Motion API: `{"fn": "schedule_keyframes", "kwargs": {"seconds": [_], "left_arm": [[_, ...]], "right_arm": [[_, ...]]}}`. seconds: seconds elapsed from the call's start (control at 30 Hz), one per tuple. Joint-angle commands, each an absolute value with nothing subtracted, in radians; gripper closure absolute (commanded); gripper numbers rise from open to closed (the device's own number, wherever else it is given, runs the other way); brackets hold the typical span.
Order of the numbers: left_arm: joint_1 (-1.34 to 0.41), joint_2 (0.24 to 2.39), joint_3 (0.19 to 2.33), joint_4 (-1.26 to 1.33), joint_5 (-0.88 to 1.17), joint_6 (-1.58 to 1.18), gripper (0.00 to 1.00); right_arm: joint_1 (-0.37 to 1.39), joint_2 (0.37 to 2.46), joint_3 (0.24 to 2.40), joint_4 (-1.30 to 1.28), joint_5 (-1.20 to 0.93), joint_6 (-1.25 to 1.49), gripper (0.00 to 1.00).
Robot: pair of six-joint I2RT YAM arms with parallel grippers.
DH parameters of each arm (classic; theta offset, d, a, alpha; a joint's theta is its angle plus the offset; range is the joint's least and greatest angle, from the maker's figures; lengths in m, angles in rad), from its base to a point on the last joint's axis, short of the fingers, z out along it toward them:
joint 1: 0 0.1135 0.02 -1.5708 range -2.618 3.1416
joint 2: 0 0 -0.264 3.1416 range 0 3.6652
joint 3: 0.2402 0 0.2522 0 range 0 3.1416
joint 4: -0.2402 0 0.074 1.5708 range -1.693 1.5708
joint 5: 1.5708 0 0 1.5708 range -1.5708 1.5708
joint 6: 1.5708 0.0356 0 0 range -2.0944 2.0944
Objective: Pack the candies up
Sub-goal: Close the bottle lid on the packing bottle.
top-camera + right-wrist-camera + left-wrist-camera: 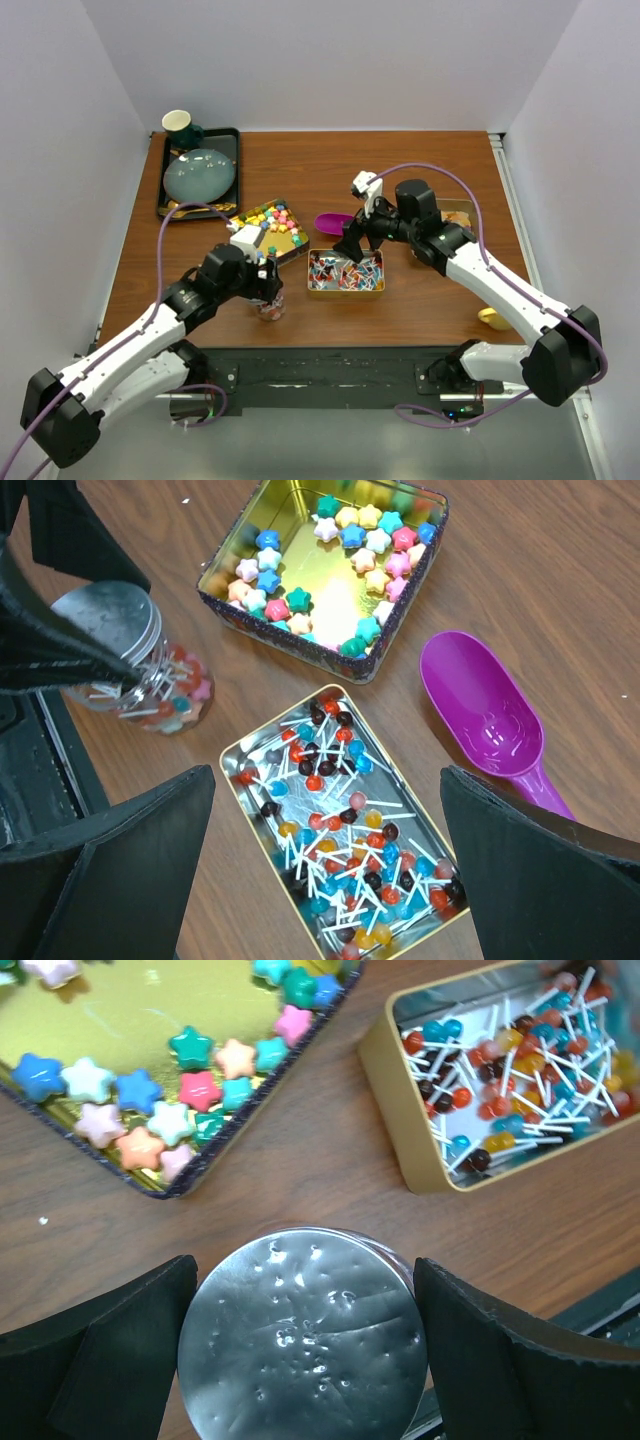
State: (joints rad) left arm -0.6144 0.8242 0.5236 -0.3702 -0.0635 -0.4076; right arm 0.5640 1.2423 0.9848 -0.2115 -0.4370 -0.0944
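Nearest, a silver-lidded jar [305, 1340] is clasped at its lid by the left gripper [305, 1355]. Beyond, the right gripper [327, 780] is spread wide above lollipops [340, 850] in a gold tin [400, 1110]. Star candies [330, 560] are seen farther back.

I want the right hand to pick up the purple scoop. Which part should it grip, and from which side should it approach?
Grip the narrow handle, coming from above and closing across it. The purple scoop lies flat on the table, bowl facing up; the bowl looks too wide and shallow to pinch.
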Motion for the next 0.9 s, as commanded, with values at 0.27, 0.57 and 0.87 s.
{"fn": "schedule_keyframes", "kwargs": {"seconds": [0.27, 0.57, 0.87], "left_arm": [[-0.822, 0.81, 0.494, -0.281, -0.181, -0.385, 0.37], [-0.925, 0.821, 0.423, -0.175, -0.235, -0.358, 0.38], [-0.951, 0.876, 0.429, -0.057, -0.272, -0.227, 0.37]], "right_arm": [[0.557, 1.212, 0.93, -0.112, -0.436, -0.123, 0.01], [0.552, 1.175, 0.894, -0.126, -0.433, -0.159, 0.01], [0.546, 1.146, 0.865, -0.109, -0.428, -0.158, 0.01]]}}
